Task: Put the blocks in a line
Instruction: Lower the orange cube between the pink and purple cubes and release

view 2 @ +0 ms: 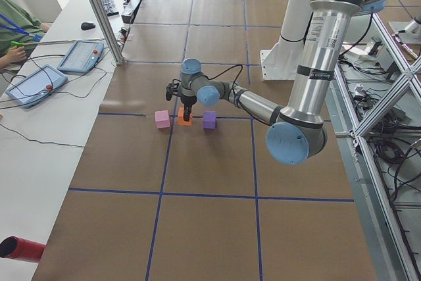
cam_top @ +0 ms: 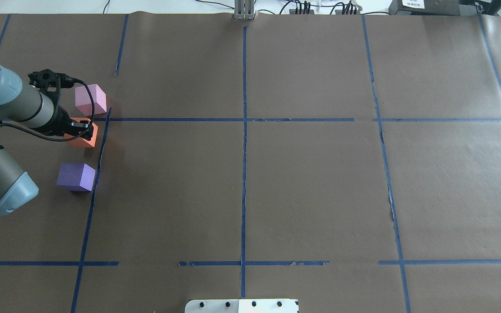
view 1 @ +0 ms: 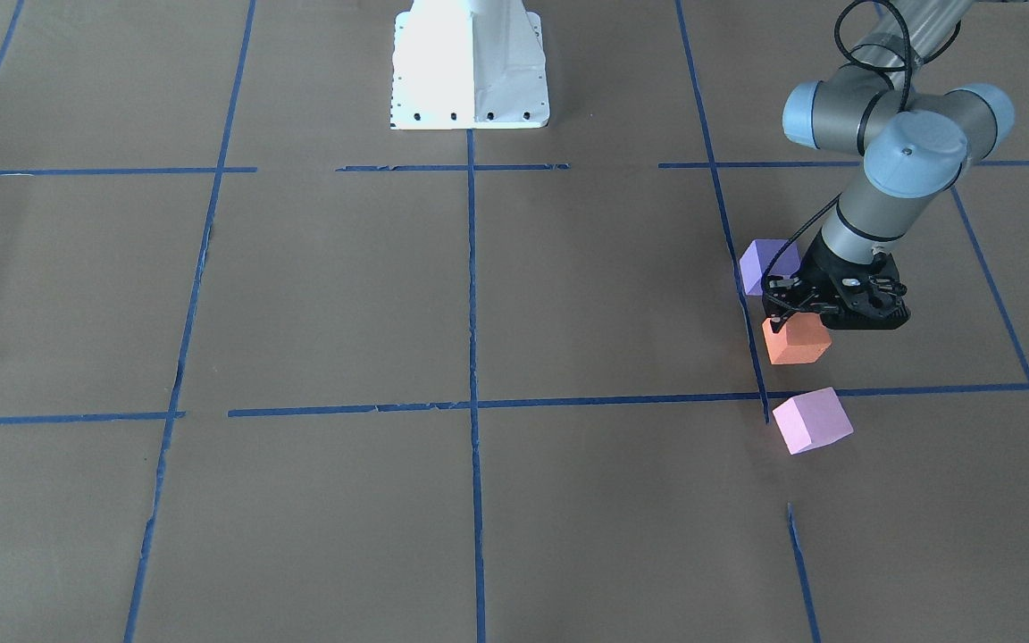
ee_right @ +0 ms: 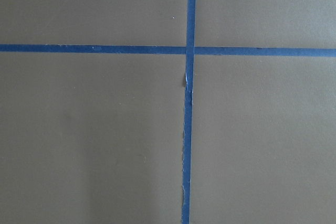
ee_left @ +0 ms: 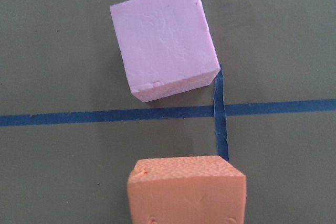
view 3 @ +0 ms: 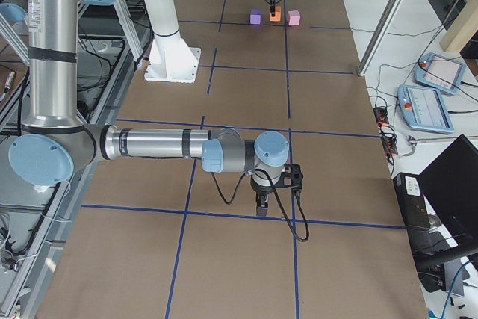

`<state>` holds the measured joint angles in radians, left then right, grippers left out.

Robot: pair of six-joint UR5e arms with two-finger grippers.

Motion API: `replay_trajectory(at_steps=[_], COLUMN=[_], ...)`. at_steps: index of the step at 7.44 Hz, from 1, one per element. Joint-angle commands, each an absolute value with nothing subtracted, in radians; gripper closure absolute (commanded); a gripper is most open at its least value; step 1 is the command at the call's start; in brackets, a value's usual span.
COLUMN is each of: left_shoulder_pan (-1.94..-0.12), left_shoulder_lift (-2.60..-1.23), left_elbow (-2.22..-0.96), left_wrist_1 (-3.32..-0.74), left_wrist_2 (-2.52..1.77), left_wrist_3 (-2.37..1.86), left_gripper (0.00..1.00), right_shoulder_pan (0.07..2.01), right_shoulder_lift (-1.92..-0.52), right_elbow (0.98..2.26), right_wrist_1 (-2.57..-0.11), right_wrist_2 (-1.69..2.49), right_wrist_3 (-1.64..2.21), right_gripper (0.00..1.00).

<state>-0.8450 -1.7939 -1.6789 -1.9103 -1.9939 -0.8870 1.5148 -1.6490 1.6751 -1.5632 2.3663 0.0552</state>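
The orange block is between the violet-purple block and the pale pink block, in a rough row beside a blue tape line. My left gripper points down onto the orange block and looks shut on it, above the table. The left wrist view shows the orange block at the bottom edge and the pink block beyond it, rotated slightly; no fingers show there. My right gripper shows clearly only in the exterior right view, low over the table; I cannot tell its state.
Brown paper covers the table, marked into squares by blue tape. The white robot base stands at the near middle edge. In the exterior left view, tablets lie on a side bench and a person sits beside it.
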Motion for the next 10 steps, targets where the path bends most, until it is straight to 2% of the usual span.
replay_trajectory(at_steps=[1, 2, 3, 4, 5, 8, 10], left_shoulder_pan=[-0.845, -0.845, -0.845, -0.845, -0.845, -0.848, -0.935], left_shoulder_lift=[-1.795, -1.795, -1.795, -1.798, -1.798, -1.801, -1.83], left_elbow=[-1.669, -1.669, -1.667, -1.661, -1.661, -1.661, -1.695], left_wrist_1=[-1.91, -1.91, -1.91, -1.91, -1.91, -1.908, -1.896], left_wrist_2=[-1.996, -2.023, -2.037, -2.037, -2.037, -2.039, -2.052], left_wrist_3=[-0.859, -0.847, -0.847, -0.847, -0.847, -0.847, -0.833], left_gripper=[1.0, 0.83, 0.37, 0.04, 0.0, 0.0, 0.0], right_shoulder_pan=[1.516, 1.514, 1.516, 1.516, 1.514, 1.516, 1.516], right_shoulder_lift=[-1.649, -1.649, -1.649, -1.649, -1.649, -1.649, -1.649], right_elbow=[1.675, 1.675, 1.675, 1.675, 1.675, 1.675, 1.675], right_wrist_1=[-1.563, -1.563, -1.565, -1.563, -1.563, -1.563, -1.563], right_wrist_2=[2.367, 2.367, 2.367, 2.367, 2.367, 2.367, 2.367], right_wrist_3=[0.055, 0.055, 0.055, 0.055, 0.055, 0.055, 0.055], right_gripper=[0.0, 0.0, 0.0, 0.0, 0.0, 0.0, 0.0])
